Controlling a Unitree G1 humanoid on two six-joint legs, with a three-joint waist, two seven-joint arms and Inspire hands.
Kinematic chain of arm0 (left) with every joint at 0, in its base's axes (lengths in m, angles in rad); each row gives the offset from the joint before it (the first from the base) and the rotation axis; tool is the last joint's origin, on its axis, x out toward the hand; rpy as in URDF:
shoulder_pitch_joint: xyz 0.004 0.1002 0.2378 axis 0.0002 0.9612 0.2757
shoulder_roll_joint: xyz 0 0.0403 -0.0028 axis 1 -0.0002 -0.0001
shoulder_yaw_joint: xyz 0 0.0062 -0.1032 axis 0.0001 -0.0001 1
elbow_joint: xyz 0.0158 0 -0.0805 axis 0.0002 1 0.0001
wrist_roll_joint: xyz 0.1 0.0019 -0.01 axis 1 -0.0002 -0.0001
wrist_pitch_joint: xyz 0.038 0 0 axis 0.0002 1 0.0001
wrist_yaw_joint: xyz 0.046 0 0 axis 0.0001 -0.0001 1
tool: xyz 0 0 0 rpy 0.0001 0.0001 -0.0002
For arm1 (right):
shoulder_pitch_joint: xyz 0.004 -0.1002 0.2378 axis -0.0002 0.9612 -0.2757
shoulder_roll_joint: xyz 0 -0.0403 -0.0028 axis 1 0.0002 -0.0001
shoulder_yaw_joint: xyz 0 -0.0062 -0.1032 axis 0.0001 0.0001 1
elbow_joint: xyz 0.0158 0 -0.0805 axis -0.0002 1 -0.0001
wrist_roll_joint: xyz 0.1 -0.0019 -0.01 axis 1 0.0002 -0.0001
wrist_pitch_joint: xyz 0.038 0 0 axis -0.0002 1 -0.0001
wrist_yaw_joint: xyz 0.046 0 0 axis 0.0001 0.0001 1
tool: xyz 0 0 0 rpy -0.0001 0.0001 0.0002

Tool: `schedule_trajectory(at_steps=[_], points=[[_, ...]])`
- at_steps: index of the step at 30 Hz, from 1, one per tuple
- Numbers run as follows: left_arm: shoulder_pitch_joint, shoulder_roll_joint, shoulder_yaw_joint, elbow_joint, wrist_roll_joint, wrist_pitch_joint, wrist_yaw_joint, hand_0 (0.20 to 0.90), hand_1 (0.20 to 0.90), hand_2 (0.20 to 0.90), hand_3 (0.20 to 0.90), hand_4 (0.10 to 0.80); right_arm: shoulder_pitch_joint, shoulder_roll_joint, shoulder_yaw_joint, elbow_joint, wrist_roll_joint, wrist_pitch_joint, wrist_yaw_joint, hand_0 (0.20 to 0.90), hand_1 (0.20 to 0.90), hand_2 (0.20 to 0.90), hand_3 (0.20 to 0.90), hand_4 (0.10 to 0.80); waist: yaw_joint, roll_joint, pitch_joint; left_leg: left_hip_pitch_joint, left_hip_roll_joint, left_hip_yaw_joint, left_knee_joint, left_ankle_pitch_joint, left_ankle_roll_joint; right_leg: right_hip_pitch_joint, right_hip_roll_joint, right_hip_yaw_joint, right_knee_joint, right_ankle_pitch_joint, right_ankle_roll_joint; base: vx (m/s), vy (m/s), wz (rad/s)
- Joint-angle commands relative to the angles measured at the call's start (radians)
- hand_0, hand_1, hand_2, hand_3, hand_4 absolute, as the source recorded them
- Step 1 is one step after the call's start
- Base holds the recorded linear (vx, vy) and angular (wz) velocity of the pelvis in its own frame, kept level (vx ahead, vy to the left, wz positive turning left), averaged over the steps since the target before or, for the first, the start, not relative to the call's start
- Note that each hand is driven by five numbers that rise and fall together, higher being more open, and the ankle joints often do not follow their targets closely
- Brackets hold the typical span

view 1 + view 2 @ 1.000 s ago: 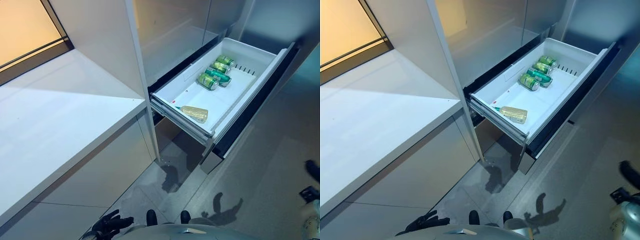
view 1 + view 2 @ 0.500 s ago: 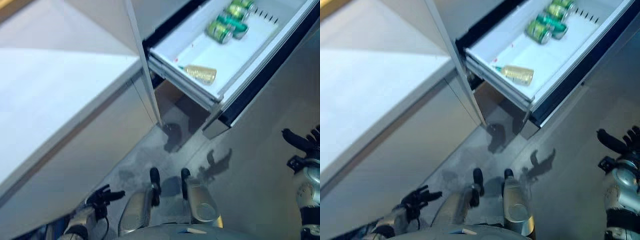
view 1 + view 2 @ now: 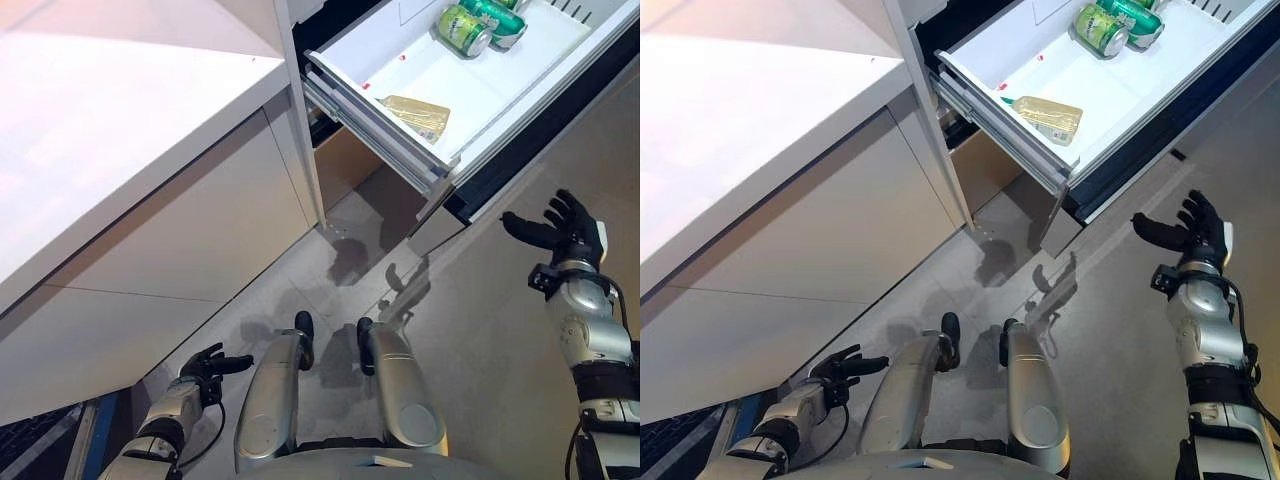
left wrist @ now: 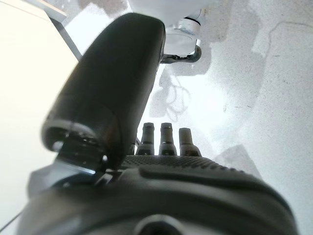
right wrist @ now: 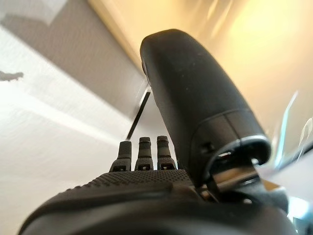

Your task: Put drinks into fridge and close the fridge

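The white fridge drawer (image 3: 545, 80) is pulled out at the upper right. In it lie green cans (image 3: 465, 28) at the far end and a clear bottle of yellowish drink (image 3: 418, 113) near the front. My right hand (image 3: 560, 225) is open and empty, raised in the air to the right of the drawer's dark front panel (image 3: 520, 150), apart from it. My left hand (image 3: 207, 364) hangs low at the lower left, open and empty, above the floor. Both wrist views show straight fingers (image 4: 166, 139) holding nothing (image 5: 142, 152).
A white counter (image 3: 120, 130) with cabinet fronts below fills the left. A white upright panel (image 3: 295, 150) stands between counter and drawer. Grey tiled floor (image 3: 480, 340) lies in front of the fridge.
The camera has tilted down, so the drawer sits higher in view. My right hand has come down and moved closer to the drawer's front. My left hand stays low.
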Motion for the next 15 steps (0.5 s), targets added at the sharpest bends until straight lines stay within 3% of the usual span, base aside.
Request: schedule_trajectory(at_steps=[1,9,15], points=[[0.044,0.037,-0.02,-0.01,0.042,0.019,0.033,0.9,0.9,0.9,0.9,0.8,-0.129,-0.088,0.038,-0.069,-0.098,-0.062,0.048,0.9,0.9,0.9,0.9,0.8,0.038,-0.034,-0.067,0.013,-0.038,0.021,0.119,-0.143,0.093,0.064,0.013,-0.041,-0.063,0.062,-0.034,0.082,-0.002,0.09],[0.011,0.033,-0.059,-0.011,0.031,0.038,0.037,0.9,0.9,0.9,0.9,0.8,-0.354,-0.062,0.202,-0.07,-0.175,-0.093,0.07,0.9,0.9,0.9,0.9,0.8,0.065,-0.022,-0.05,0.016,-0.046,0.016,0.09,-0.112,0.089,0.06,0.015,-0.033,-0.086,0.089,-0.027,0.004,0.003,-0.02],[-0.01,0.03,-0.08,-0.016,0.03,0.065,0.046,0.9,0.9,0.9,0.9,0.8,-0.487,-0.016,0.292,-0.111,-0.106,-0.134,0.104,0.9,0.9,0.9,0.9,0.8,0.089,-0.02,-0.045,0.021,-0.049,0.013,0.095,-0.112,0.085,0.072,0.014,-0.033,-0.09,0.09,-0.024,0.005,-0.003,0.01]])
